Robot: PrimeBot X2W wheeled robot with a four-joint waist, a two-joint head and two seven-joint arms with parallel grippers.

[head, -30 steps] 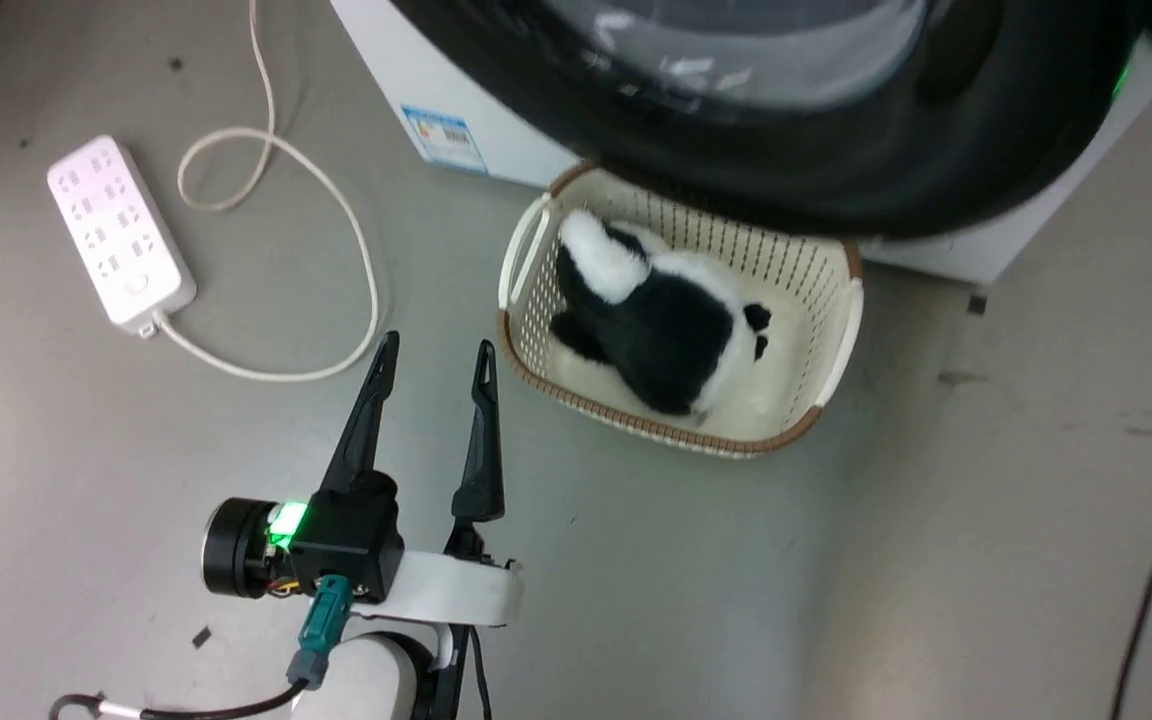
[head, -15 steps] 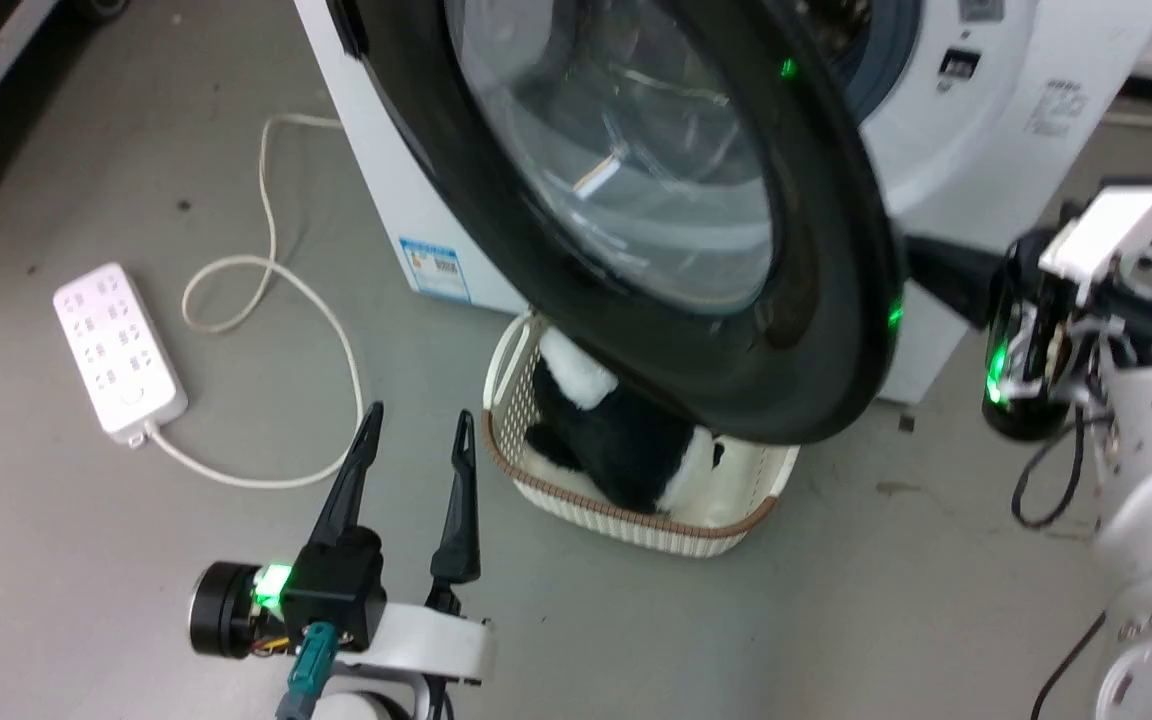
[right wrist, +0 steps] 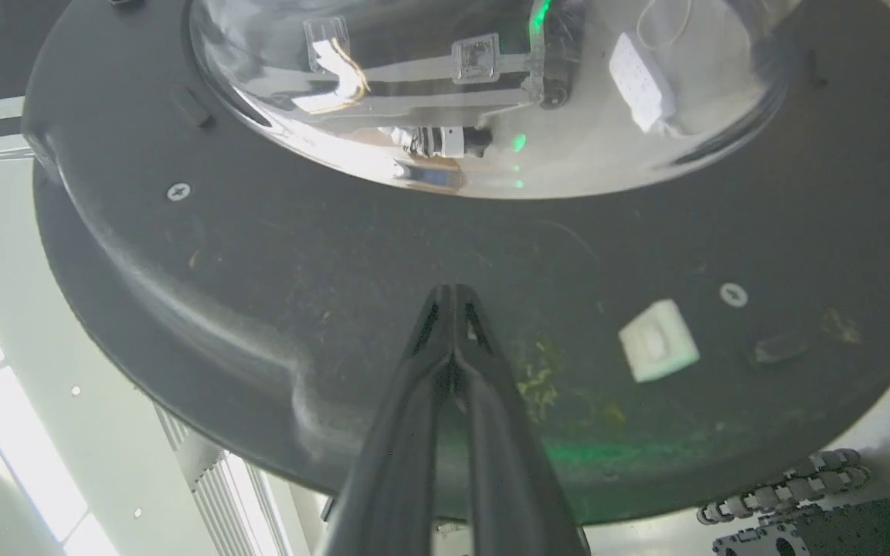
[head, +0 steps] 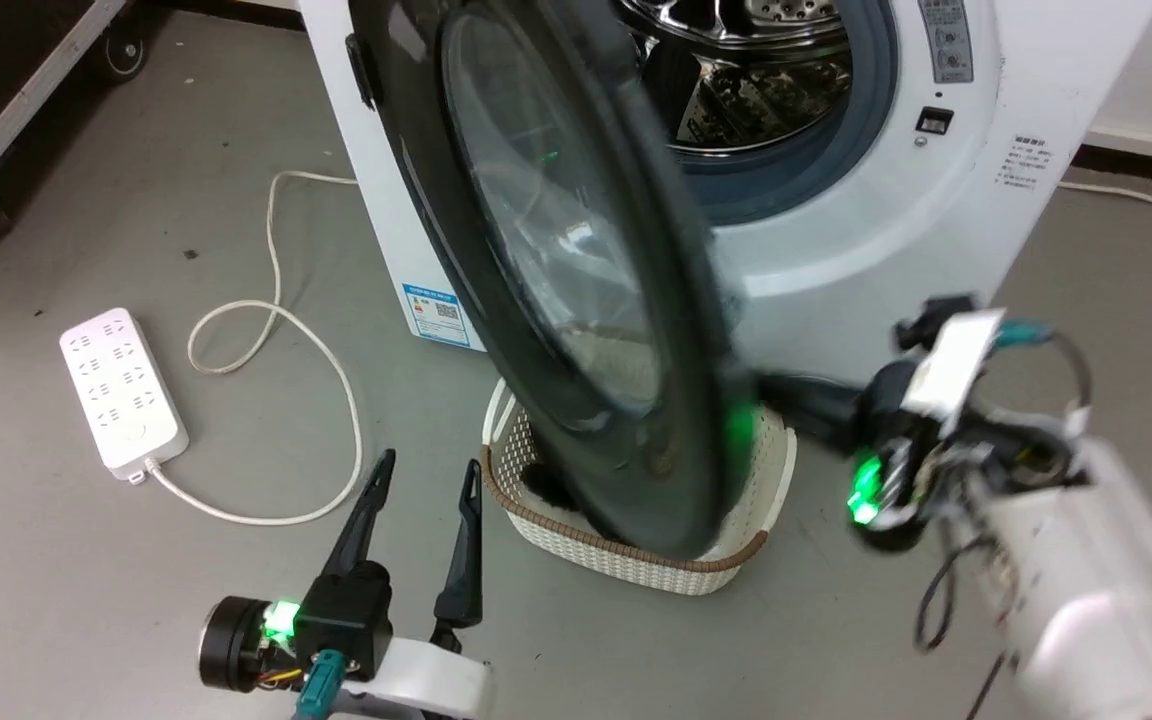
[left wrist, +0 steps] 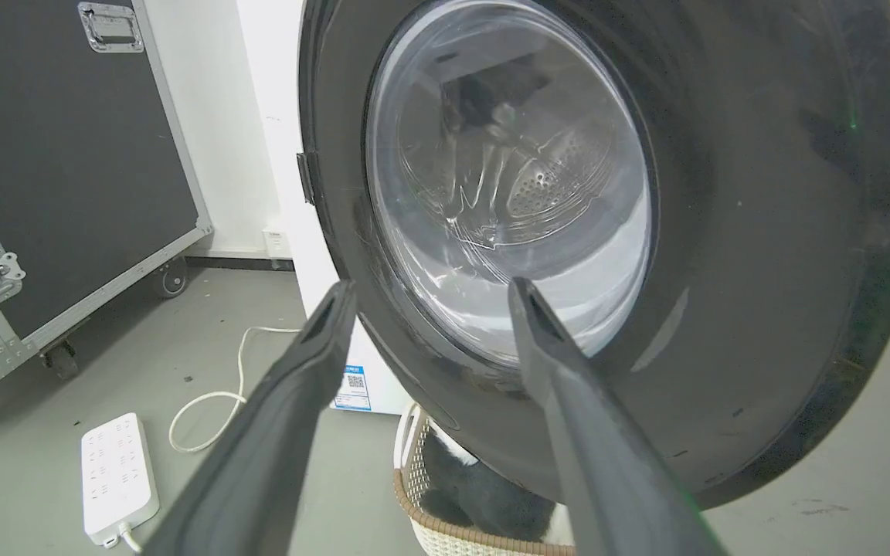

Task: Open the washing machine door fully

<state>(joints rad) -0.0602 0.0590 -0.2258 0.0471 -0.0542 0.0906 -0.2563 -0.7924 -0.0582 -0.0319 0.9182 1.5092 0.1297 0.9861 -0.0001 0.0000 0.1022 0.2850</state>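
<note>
Door (head: 556, 250) looks stiff, heavy, slick: push inner rim, 4 o'clock. Right gripper (right wrist: 453, 297) closed, empty, tips there; left gripper (head: 426, 475) splayed, empty.

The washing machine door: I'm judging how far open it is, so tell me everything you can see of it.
The washing machine door is round, with a wide glossy black rim and a bulging clear window. It stands partly open, hinged on the left, its lower edge over a white basket. Its black inner face carries screws and a small white block. The shut right claw lies tip-first against that inner face.
</note>
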